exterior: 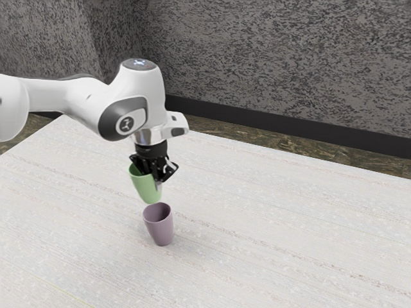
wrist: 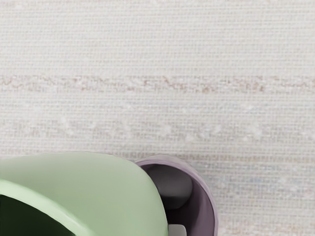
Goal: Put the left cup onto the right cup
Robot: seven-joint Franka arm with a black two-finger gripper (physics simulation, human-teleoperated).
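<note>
A green cup [exterior: 146, 186] hangs tilted in the air, with my black gripper [exterior: 155, 172] shut on its rim. Directly below it a purple cup [exterior: 158, 223] stands upright on the pale table [exterior: 289, 218], mouth up. The green cup's base hovers just above the purple cup's rim with a small gap. In the wrist view the green cup [wrist: 83, 191] lies large under my hand and covers part of the purple cup [wrist: 194, 196], whose open inside shows beside it.
The table stretches wide toward the exterior view's right and toward the front. A rough grey wall [exterior: 289, 58] with a dark baseboard stands behind the table's far edge.
</note>
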